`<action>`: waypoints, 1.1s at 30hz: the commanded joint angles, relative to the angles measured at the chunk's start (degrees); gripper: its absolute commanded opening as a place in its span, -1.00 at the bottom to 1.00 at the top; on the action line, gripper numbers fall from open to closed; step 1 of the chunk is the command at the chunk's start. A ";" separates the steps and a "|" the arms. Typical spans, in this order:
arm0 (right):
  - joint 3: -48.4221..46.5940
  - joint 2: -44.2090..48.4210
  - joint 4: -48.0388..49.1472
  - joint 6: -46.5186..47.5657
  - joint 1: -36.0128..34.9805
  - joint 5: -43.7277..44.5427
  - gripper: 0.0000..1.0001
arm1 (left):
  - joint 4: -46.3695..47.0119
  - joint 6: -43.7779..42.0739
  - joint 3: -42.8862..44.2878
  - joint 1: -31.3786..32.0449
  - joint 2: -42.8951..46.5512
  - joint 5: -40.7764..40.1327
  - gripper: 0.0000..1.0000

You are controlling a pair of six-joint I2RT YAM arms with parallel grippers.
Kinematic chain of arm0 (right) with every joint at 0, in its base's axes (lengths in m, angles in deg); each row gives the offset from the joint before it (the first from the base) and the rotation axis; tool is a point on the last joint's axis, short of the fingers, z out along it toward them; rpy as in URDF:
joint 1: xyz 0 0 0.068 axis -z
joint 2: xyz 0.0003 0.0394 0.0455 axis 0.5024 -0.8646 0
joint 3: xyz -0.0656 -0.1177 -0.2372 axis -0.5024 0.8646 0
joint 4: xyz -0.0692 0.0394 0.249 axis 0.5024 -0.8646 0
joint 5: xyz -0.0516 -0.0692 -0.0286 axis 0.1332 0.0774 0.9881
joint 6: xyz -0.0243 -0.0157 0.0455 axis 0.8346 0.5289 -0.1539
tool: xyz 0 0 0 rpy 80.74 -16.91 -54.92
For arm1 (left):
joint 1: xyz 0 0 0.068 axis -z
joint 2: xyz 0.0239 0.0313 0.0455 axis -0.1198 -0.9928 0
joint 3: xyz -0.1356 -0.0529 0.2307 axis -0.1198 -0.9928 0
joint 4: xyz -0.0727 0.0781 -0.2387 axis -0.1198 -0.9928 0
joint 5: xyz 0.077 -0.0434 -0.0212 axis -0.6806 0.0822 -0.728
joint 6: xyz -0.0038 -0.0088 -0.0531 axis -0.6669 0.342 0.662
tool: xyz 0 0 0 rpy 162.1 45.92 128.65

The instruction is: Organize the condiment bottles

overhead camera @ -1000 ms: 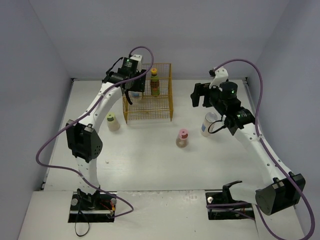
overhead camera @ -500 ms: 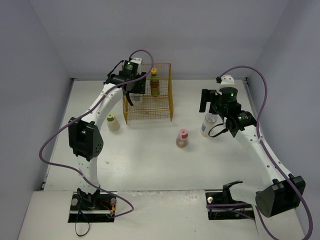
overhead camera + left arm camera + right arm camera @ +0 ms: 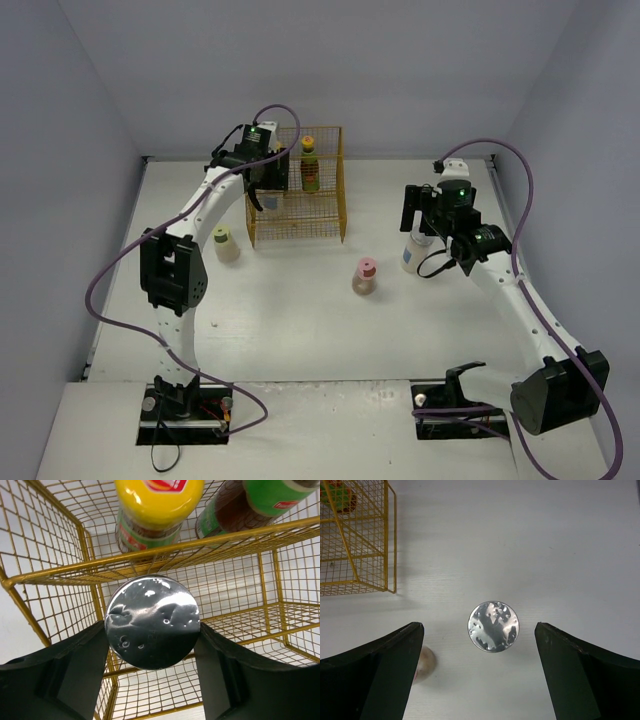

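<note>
My left gripper [image 3: 267,184] is opening around a silver-lidded jar [image 3: 152,621] at the left side of the yellow wire rack [image 3: 318,215], below its upper shelf. Two dark bottles stand on that shelf, one with a yellow cap [image 3: 159,500] and one showing its green label [image 3: 260,500]. My right gripper [image 3: 413,212] is open above the second silver-lidded jar [image 3: 493,626], its fingers wide on either side; the jar stands on the table [image 3: 413,252]. The pink-capped squat bottle [image 3: 365,277] and the yellow-green-capped one [image 3: 225,243] stand on the table.
The rack stands at the back middle of the white table [image 3: 300,330], against the rear wall. Side walls close in the table on the left and right. The rack's corner [image 3: 365,535] shows at the upper left of the right wrist view.
My right gripper has swung right and down to hang over the silver-lidded jar. My left gripper has shifted lower at the rack with its jar.
</note>
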State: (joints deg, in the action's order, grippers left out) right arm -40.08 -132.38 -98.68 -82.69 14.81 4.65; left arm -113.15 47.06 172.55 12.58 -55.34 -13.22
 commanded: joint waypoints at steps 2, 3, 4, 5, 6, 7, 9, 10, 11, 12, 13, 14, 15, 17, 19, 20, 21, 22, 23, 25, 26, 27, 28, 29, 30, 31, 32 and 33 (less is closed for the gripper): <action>0.04 0.46 0.61 -1.62 0.41 0.90 1.00 | 5.50 1.26 2.09 -0.57 2.45 2.39 0.41; 0.30 0.20 0.51 -1.97 0.41 1.08 1.00 | 5.33 1.26 2.35 -0.57 2.45 2.74 0.44; 0.39 0.11 0.34 -2.24 0.41 1.17 1.00 | 5.24 1.26 2.53 -0.57 2.54 2.83 0.47; 0.48 0.02 -0.01 -2.76 0.59 1.60 1.00 | 4.89 1.26 2.88 -0.65 2.62 2.92 0.52; 0.56 -0.33 -0.19 -3.12 0.68 1.69 1.00 | 4.62 1.26 2.97 -0.65 2.71 2.92 0.54; 0.74 -0.50 -0.45 -3.47 0.85 1.96 1.00 | 4.36 1.26 3.23 -0.66 2.80 2.92 0.55; 0.83 -1.21 -1.42 -4.52 1.73 2.57 1.00 | 2.78 1.26 4.46 -0.57 3.24 2.92 0.59; 0.92 -1.47 -1.68 -4.79 1.99 2.57 1.00 | 2.08 1.26 4.81 -0.65 3.33 3.01 0.59; 0.92 -1.65 -2.03 -5.31 2.60 2.75 1.00 | 0.86 1.18 5.25 -0.65 3.85 2.92 0.60; 1.09 -1.91 -2.12 -5.49 2.87 2.58 1.00 | 0.32 1.18 5.95 -0.66 4.12 2.83 0.60; 1.27 -2.00 -2.21 -5.67 3.05 2.40 1.00 | -0.21 1.18 6.22 -0.66 4.82 2.83 0.60; 1.35 -2.43 -2.21 -5.84 3.40 2.31 1.00 | -1.08 1.18 6.48 -0.66 5.26 2.75 0.59; 1.44 -2.53 -2.12 -5.93 3.58 1.79 1.00 | -1.26 1.18 6.49 -0.66 5.78 2.75 0.59; 1.62 -3.31 -1.86 -6.11 3.75 1.00 1.00 | -1.97 1.26 6.22 -0.66 7.45 2.40 0.59; 1.79 -3.93 -1.60 -6.63 4.10 -0.49 0.98 | -2.49 1.35 6.22 -0.66 8.86 2.22 0.59; 1.88 -4.72 -1.60 -6.90 4.19 -0.94 0.96 | -3.28 1.35 6.31 -0.66 9.30 2.04 0.60; 1.88 -5.16 -1.51 -7.33 4.19 -1.29 0.95 | -3.55 1.35 6.40 -0.66 9.83 1.96 0.60; 1.88 -5.60 -1.42 -7.42 4.28 -2.08 0.94 | -3.90 1.27 6.22 -0.66 10.88 1.78 0.59; 1.97 -6.47 -1.33 -7.60 4.28 -2.35 0.90 | -4.51 1.26 6.14 -0.66 11.41 1.52 0.59; 1.80 -7.36 -1.07 -8.13 4.37 -3.22 0.82 | -5.22 1.79 5.52 -0.66 13.07 1.16 0.60; 1.79 -8.14 -0.98 -8.30 4.46 -3.40 0.79 | -6.00 1.97 4.74 -0.66 13.69 0.99 0.60; 1.71 -8.50 -0.89 -8.57 4.37 -3.58 0.77 | -6.36 2.05 4.12 -0.66 14.31 0.99 0.59; 1.71 -8.85 -0.81 -9.09 4.37 -3.75 0.74 | -6.80 2.49 3.50 -0.66 15.45 0.90 0.60; 1.71 -9.64 -0.80 -9.27 4.46 -4.02 0.69 | -7.33 2.58 1.93 -0.66 16.15 0.81 0.60; 1.71 -10.17 -0.80 -9.45 4.46 -4.10 0.67 | -7.51 2.67 0.96 -0.66 16.77 1.07 0.59; 1.71 -10.52 -0.89 -9.71 4.46 -4.19 0.61 | -7.68 2.67 0.17 -0.66 18.08 1.42 0.59; 1.79 -11.13 -0.89 -9.97 4.46 -4.28 0.58 | -8.20 2.76 -0.80 -0.66 18.88 1.86 0.60; 1.88 -11.49 -0.81 -10.15 4.46 -4.28 0.54 | -8.38 2.93 -2.37 -0.66 19.41 2.21 0.59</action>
State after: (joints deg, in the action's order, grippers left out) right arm -38.05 -143.18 -101.50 -91.15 18.89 1.07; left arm -120.65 48.85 171.92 12.43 -40.22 -11.45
